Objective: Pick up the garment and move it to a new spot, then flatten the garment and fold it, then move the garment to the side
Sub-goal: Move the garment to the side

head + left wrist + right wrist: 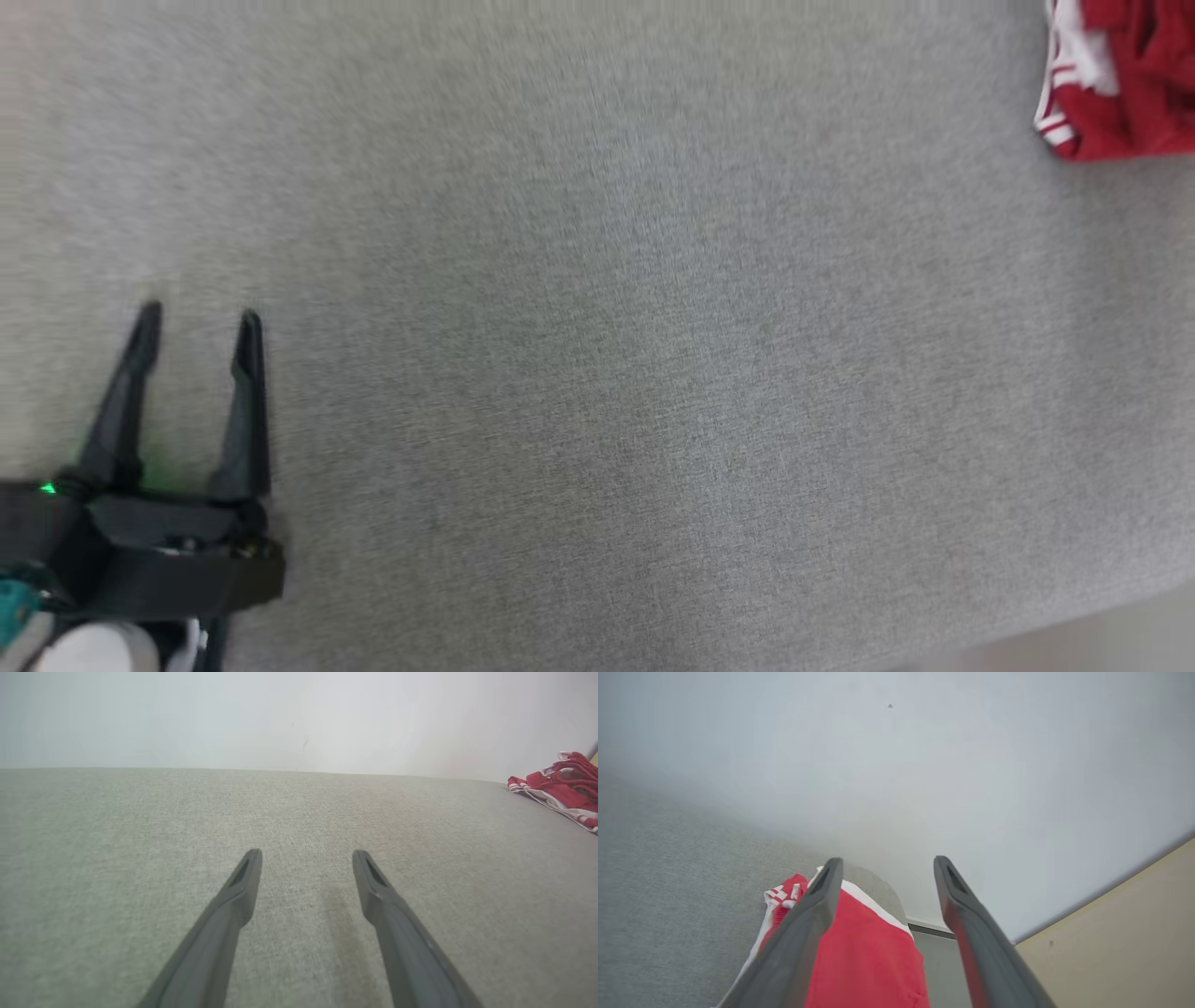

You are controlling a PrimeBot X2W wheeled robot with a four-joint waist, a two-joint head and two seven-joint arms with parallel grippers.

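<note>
Surface: a broad grey woven-fabric surface (pixel 597 373) takes up nearly the whole head view. A strip of pale floor (pixel 1111 644) shows at the lower right corner.
Wall: a plain white wall (pixel 299 718) runs across the top of the left wrist view, above the far edge of the grey surface.
Panel: a flat beige panel (pixel 1125 933) sits at the lower right of the right wrist view and meets the wall along a slanting line.
Garment: a crumpled red cloth garment with white stripes and trim (pixel 1130 84) lies bunched on the grey surface in the upper right corner of the head view, cut off by the frame edge. In the right wrist view it is at bottom centre, by a rounded corner of the surface.
Left tool: the left tool (pixel 200 317) is at the lower left of the head view. Its two long dark fingers are spread wide over bare fabric with nothing between them, well apart from the garment.
Right tool: the right tool (pixel 887 860) has its fingers wide apart and grips nothing. The garment lies beneath them, and the finger on the left of that view crosses in front of it. Whether it touches the cloth cannot be told.
Light: a small green light (pixel 47 488) glows on the left tool's base.
</note>
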